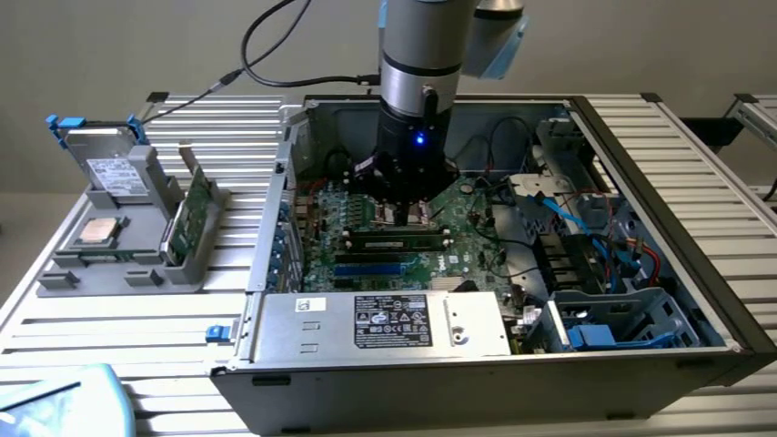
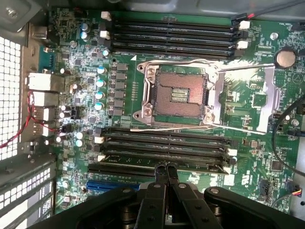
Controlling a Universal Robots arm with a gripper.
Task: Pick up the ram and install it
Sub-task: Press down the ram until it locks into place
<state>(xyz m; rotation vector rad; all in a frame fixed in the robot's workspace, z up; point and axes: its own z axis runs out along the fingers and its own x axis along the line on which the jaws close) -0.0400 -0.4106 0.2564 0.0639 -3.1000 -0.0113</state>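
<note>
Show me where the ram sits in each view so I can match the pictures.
Exterior view: the ram lies seated in a slot on the motherboard, directly under the shut gripper, inside the open case.
Wrist view: the ram is the green stick in the slot bank just ahead of the gripper.
Shared landmark: the blue slot beside that bank.

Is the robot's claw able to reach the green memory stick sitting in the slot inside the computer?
Probably yes. The gripper, its fingers shut, sits right above the ram, which lies in a slot on the motherboard. The computer case is open on top, and nothing stands between them.
</note>
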